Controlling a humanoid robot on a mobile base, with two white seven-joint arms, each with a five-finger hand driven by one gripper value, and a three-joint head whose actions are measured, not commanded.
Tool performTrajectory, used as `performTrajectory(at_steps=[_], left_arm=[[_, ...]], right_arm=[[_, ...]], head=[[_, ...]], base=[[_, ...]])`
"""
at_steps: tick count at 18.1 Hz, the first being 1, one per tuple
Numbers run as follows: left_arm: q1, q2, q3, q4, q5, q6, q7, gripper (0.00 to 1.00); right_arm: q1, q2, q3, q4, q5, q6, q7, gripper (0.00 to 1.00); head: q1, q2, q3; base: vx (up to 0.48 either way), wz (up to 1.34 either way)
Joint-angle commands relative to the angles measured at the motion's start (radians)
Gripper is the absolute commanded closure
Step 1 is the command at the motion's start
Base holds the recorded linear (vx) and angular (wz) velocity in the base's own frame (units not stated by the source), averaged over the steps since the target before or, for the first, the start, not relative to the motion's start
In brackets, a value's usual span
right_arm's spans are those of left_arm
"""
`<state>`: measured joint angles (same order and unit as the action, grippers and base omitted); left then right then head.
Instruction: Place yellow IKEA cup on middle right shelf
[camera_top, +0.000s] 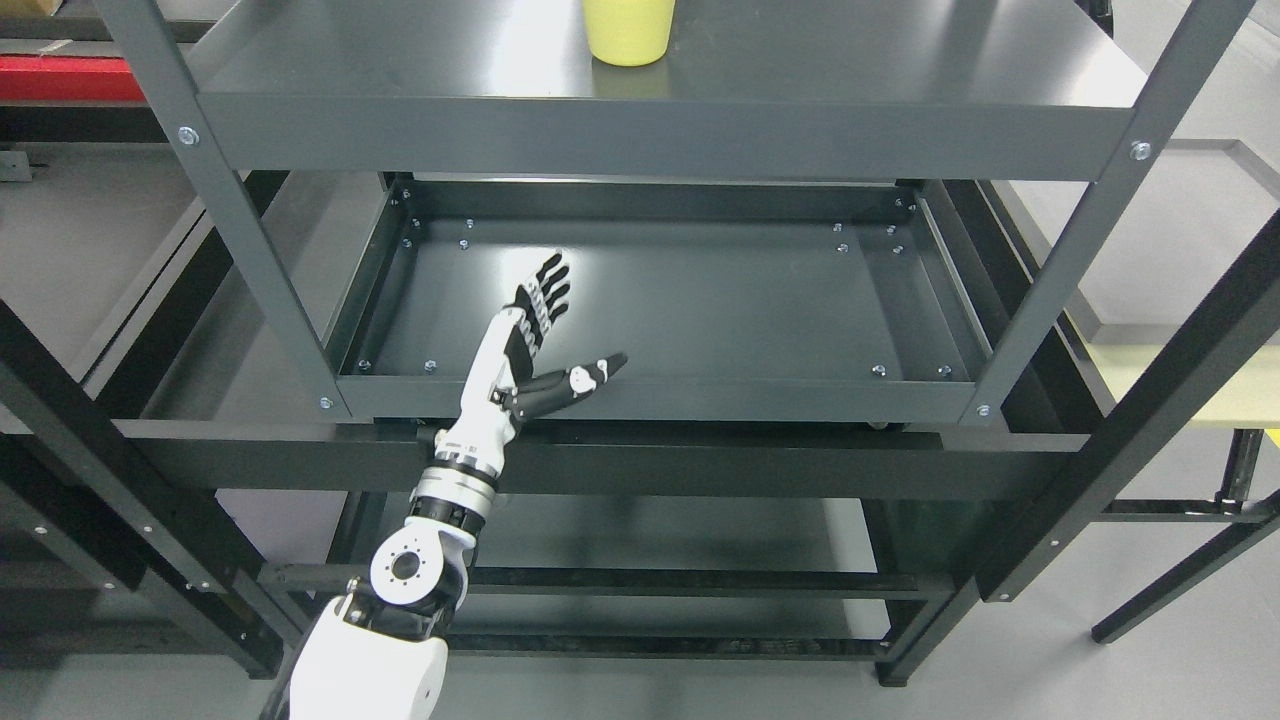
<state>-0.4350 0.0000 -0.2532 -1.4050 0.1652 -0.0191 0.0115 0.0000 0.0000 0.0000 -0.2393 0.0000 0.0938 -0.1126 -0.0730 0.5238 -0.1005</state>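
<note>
Yellow cup sits upright at top centre of frame on the upper shelf of the dark metal rack, top cut off by the frame edge, nothing touching it. Left hand reaches in from lower left, fingers straight and spread, thumb out sideways, holding nothing, over the front edge of the lower tray shelf (well below the cup). Looks like the cup has been let go and the hand is free. Right hand not visible.

The cup stands on the upper shelf, above the tray shelf below.
</note>
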Motion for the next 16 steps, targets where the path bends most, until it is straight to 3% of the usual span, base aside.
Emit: performTrajectory(at_steps=[1,9,16], left_arm=[[0.079,0.017,0.11,-0.216,-0.021,0.13,0.008,0.02],[0.081,0.017,0.103,-0.316,-0.021,0.136,0.008,0.01],[0.113,0.017,0.12,-0.319,-0.021,0.131,0.013,0.01]], right_arm=[[0.014,-0.017,0.017,0.0,-0.025,0.0,-0.004,0.01],[0.014,-0.017,0.017,0.0,-0.025,0.0,-0.004,0.01],[0.014,-0.017,0.017,0.0,-0.025,0.0,-0.004,0.01]], head=[[0.0,0.0,0.0],[0.0,0.0,0.0],[0.0,0.0,0.0]], base=[[0.0,0.0],[0.0,0.0],[0.0,0.0]])
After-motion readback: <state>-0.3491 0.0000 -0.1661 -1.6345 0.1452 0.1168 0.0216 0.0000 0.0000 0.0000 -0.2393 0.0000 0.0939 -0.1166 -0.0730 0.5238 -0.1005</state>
